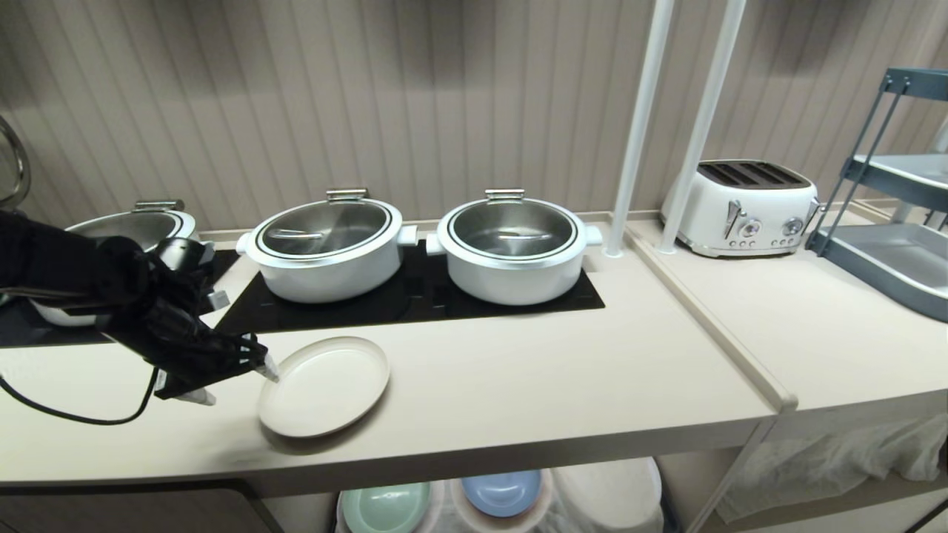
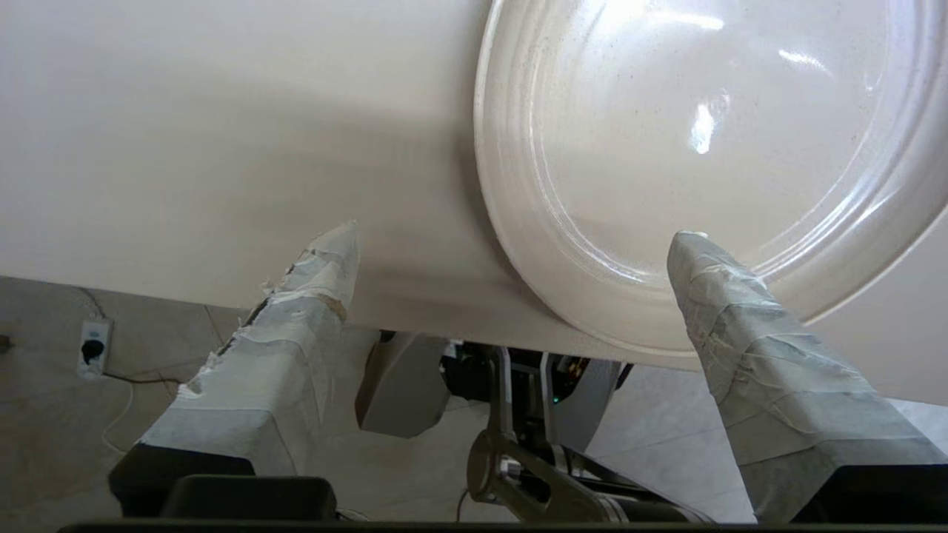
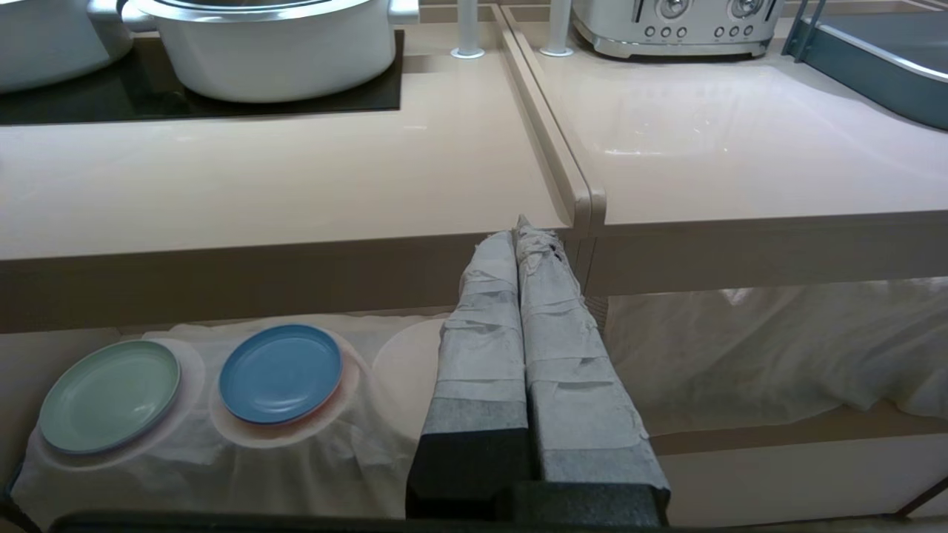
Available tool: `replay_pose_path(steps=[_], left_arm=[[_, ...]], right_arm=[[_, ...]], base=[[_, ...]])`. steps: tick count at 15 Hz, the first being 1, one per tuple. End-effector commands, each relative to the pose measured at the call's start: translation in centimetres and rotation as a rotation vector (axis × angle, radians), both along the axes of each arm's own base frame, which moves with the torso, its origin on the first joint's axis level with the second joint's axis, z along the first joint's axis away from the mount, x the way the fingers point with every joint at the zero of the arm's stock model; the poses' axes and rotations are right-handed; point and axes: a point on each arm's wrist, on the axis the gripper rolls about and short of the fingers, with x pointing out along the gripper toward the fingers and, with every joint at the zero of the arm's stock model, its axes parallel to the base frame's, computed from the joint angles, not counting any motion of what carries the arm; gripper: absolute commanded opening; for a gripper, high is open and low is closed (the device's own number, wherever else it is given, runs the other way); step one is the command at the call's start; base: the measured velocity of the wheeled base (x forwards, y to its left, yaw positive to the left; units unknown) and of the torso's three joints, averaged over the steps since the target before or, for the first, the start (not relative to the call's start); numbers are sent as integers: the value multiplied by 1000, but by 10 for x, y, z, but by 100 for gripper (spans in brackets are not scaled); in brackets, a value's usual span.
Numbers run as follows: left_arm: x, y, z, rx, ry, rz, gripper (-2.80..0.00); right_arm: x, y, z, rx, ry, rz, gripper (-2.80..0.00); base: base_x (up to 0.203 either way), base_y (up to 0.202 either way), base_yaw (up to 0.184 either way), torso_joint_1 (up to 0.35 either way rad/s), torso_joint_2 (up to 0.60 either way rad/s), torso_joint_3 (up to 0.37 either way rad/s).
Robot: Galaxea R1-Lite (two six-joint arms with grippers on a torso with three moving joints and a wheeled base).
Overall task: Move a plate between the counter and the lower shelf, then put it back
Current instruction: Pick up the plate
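Note:
The cream-beige plate [image 1: 324, 385] [image 2: 703, 148] lies flat on the counter [image 1: 518, 385] [image 2: 222, 148], close to its front edge. My left gripper [image 1: 237, 383] [image 2: 516, 233] is at the plate's left side and is open. One taped fingertip [image 2: 696, 259] is over the plate's rim, the other [image 2: 333, 259] over bare counter beside it. Nothing is gripped. My right gripper [image 3: 522, 226] is shut and empty, held low before the counter's front edge, facing the lower shelf [image 3: 22, 370]; it is outside the head view.
White lidded pots [image 1: 326, 248] [image 1: 511, 248] sit on black panels behind the plate, a third [image 1: 133, 229] behind my left arm. White poles [image 1: 641, 126], a toaster [image 1: 744, 207] and a grey rack [image 1: 889, 222] are at the right. A mint-green plate [image 3: 109, 394] and a blue plate [image 3: 280, 372] rest on cloth-draped stacks below.

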Motion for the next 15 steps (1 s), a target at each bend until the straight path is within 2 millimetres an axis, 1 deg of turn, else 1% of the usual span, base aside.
replay_pose_path(steps=[1,3,7,12,15], left_arm=[[6,1,-10,6,26,-22,0],[12,5,-18,20,40,-55,0],[29,11,-33,28,53,-59,0],[45,4,-46,29,60,-81,0],[50,-1,-48,31,55,-97,0]], right_arm=[[0,0,0,-1,1,0,-280],[0,0,0,-1,1,0,-280],[0,0,0,-1,0,0,-280],[0,0,0,-1,-1,0,-280],[0,0,0,-1,1,0,-280]], base=[[0,0,0,0,0,0],[0,0,0,0,0,0],[0,0,0,0,0,0],[0,0,0,0,0,0],[0,0,0,0,0,0]])
